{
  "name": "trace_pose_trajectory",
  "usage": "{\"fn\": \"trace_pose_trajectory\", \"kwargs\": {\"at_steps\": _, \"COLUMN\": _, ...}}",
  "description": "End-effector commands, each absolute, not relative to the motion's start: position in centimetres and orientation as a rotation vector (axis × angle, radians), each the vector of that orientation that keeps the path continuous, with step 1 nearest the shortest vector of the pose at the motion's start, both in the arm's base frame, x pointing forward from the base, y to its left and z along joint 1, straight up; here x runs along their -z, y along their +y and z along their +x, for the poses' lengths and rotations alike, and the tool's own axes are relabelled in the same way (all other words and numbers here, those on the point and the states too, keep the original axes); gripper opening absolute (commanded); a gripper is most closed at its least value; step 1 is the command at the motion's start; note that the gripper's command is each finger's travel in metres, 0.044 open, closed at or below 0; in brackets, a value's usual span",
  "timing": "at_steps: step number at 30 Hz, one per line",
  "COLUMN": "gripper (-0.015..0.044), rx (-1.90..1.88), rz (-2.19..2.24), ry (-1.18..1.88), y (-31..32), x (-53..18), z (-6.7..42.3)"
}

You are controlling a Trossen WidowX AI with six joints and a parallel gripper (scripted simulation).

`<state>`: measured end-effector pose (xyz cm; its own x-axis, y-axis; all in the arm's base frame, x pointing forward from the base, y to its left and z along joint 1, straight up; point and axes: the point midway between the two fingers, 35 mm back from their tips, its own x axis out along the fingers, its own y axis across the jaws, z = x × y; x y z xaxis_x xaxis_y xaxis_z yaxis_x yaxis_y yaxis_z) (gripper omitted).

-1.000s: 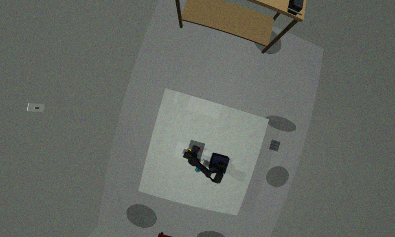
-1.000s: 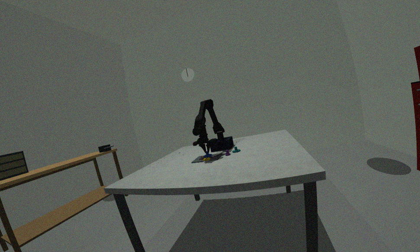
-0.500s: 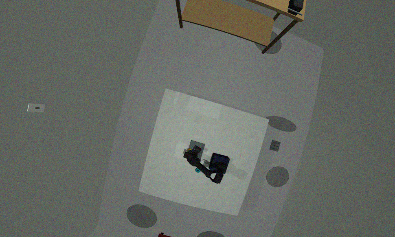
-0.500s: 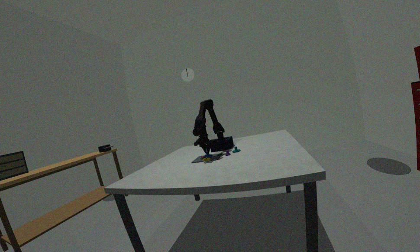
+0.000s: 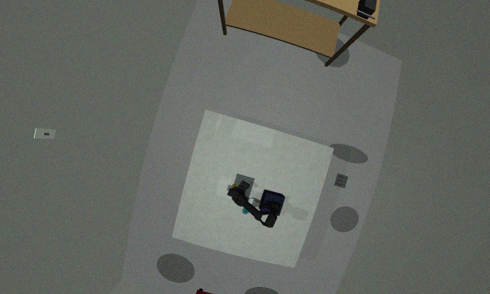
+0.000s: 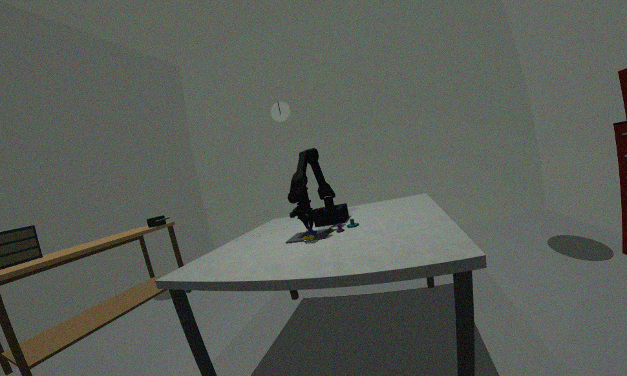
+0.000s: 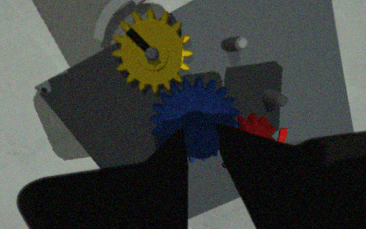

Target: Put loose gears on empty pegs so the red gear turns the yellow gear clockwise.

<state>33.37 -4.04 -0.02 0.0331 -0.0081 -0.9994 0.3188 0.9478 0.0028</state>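
Note:
My gripper is shut on the knob of a blue gear over the grey board. In the wrist view the blue gear lies between the yellow gear with its black stripe and the red gear, overlapping the edges of both or touching them. Whether it sits flat on a peg is hidden. Empty pegs stand at the upper right of the board. A purple gear and a teal gear stand loose on the table.
The arm's dark base block stands on the table beside the board. The arm reaches over the board in the top view. The red arrow is partly visible beside the red gear. A wooden shelf stands away from the table.

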Motion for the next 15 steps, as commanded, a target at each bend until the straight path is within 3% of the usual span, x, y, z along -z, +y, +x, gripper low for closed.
{"fn": "trace_pose_trajectory", "kwargs": {"at_steps": 1, "gripper": 0.0000, "rx": 0.195, "rz": 0.191, "ry": 1.530, "y": -3.96, "x": 0.09, "z": 33.25}}
{"fn": "trace_pose_trajectory", "kwargs": {"at_steps": 15, "gripper": 0.0000, "rx": 0.080, "rz": 0.071, "ry": 1.537, "y": -4.05, "x": 0.11, "z": 33.38}}
